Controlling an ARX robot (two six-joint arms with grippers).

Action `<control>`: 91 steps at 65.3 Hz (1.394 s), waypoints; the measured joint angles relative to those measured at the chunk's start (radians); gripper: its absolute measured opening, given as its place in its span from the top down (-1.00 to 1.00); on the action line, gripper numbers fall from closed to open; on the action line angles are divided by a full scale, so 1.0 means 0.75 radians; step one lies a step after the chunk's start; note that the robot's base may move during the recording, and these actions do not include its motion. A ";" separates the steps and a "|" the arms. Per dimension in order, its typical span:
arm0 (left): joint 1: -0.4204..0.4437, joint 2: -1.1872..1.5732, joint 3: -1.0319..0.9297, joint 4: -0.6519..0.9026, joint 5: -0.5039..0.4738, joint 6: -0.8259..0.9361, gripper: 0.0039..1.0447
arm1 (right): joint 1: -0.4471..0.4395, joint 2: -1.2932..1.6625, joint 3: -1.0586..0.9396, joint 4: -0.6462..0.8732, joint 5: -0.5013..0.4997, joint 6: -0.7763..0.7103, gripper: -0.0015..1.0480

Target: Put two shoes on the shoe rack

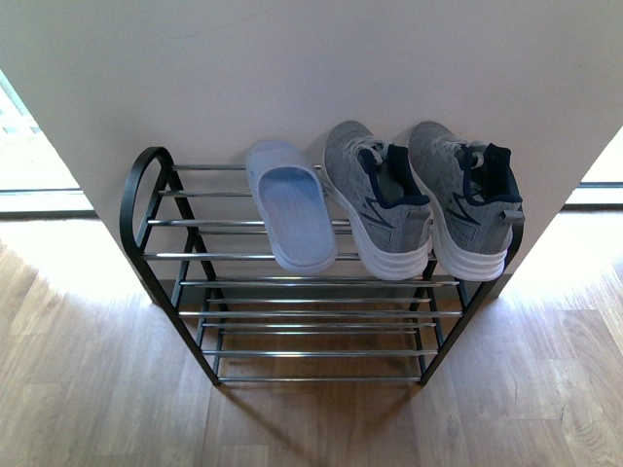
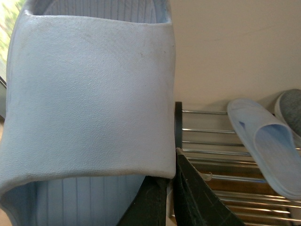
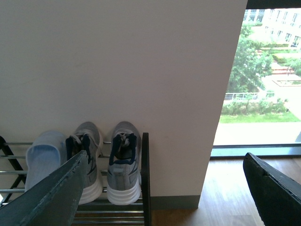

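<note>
on the shoe rack, space lies left of the blue slipper; left gripper grips its mate; right gripper spread wide.

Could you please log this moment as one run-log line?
left gripper: shut on slipper | right gripper: open, empty | shoe rack top shelf: one slipper, two sneakers | left end free
</note>
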 joint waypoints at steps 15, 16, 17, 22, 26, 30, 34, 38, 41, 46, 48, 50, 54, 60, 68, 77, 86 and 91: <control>0.006 0.510 0.365 -0.167 0.173 -0.415 0.97 | 0.000 0.000 0.000 0.000 0.000 0.000 -0.82; 0.001 0.557 0.400 -0.175 0.190 -0.450 0.97 | 0.000 0.000 0.000 0.000 0.001 0.000 -0.82; -0.002 0.583 0.419 -0.177 0.192 -0.474 0.97 | 0.000 0.000 0.000 0.000 0.000 0.000 -0.82; -0.031 0.736 0.545 -0.194 0.202 -0.557 0.97 | 0.000 0.000 0.000 0.000 0.000 0.000 -0.82; -0.055 0.837 0.640 -0.221 0.222 -0.605 0.97 | 0.000 0.000 0.000 0.000 0.000 0.000 -0.82; -0.091 0.967 0.774 -0.261 0.232 -0.635 0.97 | 0.000 0.000 0.000 0.000 0.000 0.000 -0.82; -0.124 1.100 0.929 -0.312 0.245 -0.642 0.97 | 0.000 0.000 0.000 0.000 0.001 0.000 -0.82; -0.141 1.190 1.046 -0.352 0.252 -0.643 0.97 | 0.000 0.000 0.000 0.000 0.000 0.000 -0.82; -0.148 1.241 1.116 -0.382 0.253 -0.648 0.97 | 0.000 0.000 0.000 0.000 0.000 0.000 -0.82; -0.156 1.318 1.231 -0.432 0.251 -0.652 0.97 | 0.000 0.000 0.000 0.000 0.000 0.000 -0.82; -0.160 1.349 1.277 -0.452 0.251 -0.650 0.97 | 0.000 0.000 0.000 0.000 0.000 0.000 -0.82; -0.162 1.380 1.319 -0.464 0.256 -0.647 0.97 | 0.000 0.000 0.000 0.000 0.000 0.000 -0.82; -0.164 1.430 1.386 -0.488 0.255 -0.634 0.97 | 0.000 0.000 0.000 0.000 0.000 0.000 -0.82; -0.170 1.512 1.479 -0.548 0.245 -0.610 0.97 | 0.000 0.000 0.000 0.000 0.000 0.000 -0.82; -0.176 1.611 1.561 -0.621 0.234 -0.590 0.97 | 0.000 0.000 0.000 0.000 0.000 0.000 -0.82; -0.181 1.689 1.630 -0.672 0.215 -0.553 0.94 | 0.000 0.000 0.000 0.000 0.000 0.000 -0.82; -0.185 1.696 1.640 -0.658 0.202 -0.492 0.54 | 0.000 0.000 0.000 0.000 0.000 0.000 -0.82; -0.192 1.665 1.602 -0.606 0.196 -0.463 0.30 | 0.000 0.000 0.000 0.000 0.000 0.000 -0.82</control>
